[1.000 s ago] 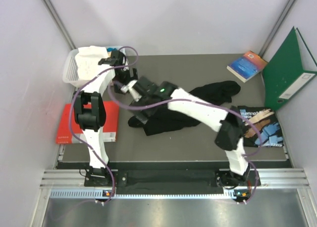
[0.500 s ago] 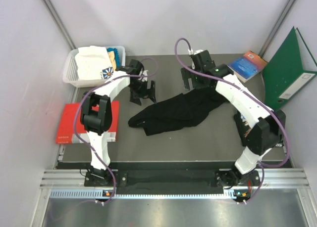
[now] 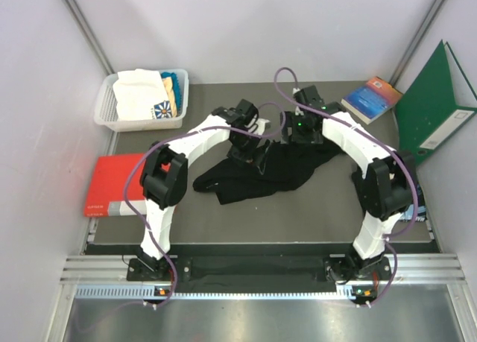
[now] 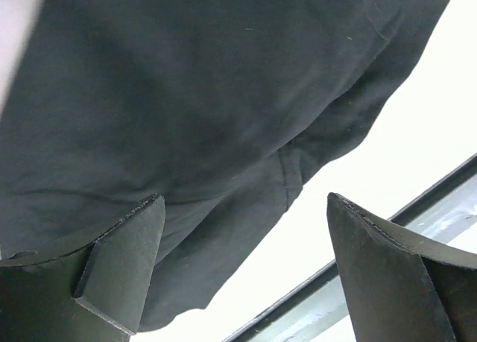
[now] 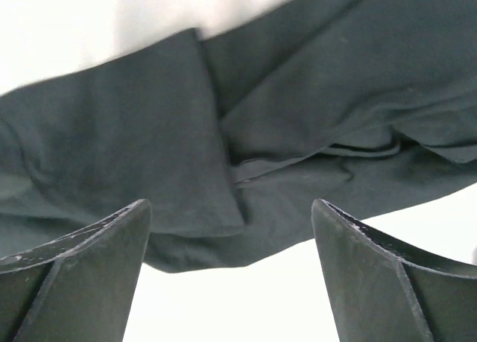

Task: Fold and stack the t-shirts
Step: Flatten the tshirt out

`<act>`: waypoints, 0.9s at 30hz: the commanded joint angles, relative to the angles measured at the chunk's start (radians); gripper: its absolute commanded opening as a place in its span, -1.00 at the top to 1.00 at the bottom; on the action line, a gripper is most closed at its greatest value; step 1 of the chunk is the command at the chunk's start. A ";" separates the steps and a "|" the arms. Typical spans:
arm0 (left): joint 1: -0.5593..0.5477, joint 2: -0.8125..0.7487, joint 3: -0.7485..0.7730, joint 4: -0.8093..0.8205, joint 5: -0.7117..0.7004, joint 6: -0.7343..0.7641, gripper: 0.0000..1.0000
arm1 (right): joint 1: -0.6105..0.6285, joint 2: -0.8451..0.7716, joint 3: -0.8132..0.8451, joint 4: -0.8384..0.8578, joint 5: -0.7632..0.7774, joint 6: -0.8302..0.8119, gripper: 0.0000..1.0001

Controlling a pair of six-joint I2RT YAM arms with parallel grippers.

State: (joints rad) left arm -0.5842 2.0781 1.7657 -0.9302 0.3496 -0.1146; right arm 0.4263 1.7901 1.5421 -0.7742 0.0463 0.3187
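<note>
Ok, both pincers are open and empty. The left gripper has its jaws spread wide with only black cloth beyond them. The right gripper is the same, spread over a seam and a fold edge. I can't tell from the wrist views whether either one touches the fabric yet. Both sit over the upper edge of the black t-shirt, which lies crumpled mid-frame on the table, bunched lower left with a lobe running toward centre right. What changed: a second ago the left gripper was up at the basket in the upper left and the right arm was reaching across the shirt. Half a second ago they were apart, left just right of the basket and right at upper centre. Now they've converged side by side on that upper edge. The shirt itself has barely moved in the last half second and isn't flat. My read is that this is the set-up for a two-point pinch to lift and spread it, so folding hasn't started. The white t-shirt and a bit of teal cloth are in the basket, unfolded work left. The red book at left is well apart from the shirt, no interference.
</note>
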 commanded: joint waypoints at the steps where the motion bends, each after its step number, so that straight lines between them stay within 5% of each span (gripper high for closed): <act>1: -0.054 0.049 0.041 -0.019 -0.073 0.059 -0.86 | -0.115 0.000 -0.068 0.110 -0.160 0.101 -0.71; 4: -0.077 0.077 0.043 -0.024 -0.084 0.064 -0.72 | -0.158 -0.003 -0.091 0.136 -0.193 0.115 -0.71; 7: -0.095 0.099 0.043 -0.022 -0.118 0.064 -0.24 | -0.184 -0.005 -0.086 0.135 -0.200 0.103 -0.71; 8: -0.098 0.105 0.044 -0.025 -0.145 0.062 0.00 | -0.188 -0.005 -0.079 0.128 -0.198 0.099 -0.70; 9: -0.098 0.111 0.044 -0.028 -0.173 0.056 0.82 | -0.196 -0.005 -0.077 0.128 -0.200 0.094 -0.71; 10: -0.100 0.114 0.046 -0.030 -0.210 0.038 1.00 | -0.199 -0.008 -0.074 0.127 -0.201 0.089 -0.70; 18: -0.075 -0.002 0.029 0.022 -0.477 -0.010 1.00 | -0.212 -0.043 -0.111 0.122 -0.201 0.079 -0.69; 27: 0.001 -0.147 0.031 0.122 -0.557 -0.057 1.00 | -0.219 -0.055 -0.149 0.147 -0.210 0.083 -0.67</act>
State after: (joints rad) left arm -0.6201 2.0304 1.7790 -0.8787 -0.1310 -0.1326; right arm 0.2230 1.7863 1.3884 -0.6621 -0.1516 0.4034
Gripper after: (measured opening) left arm 0.011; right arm 0.838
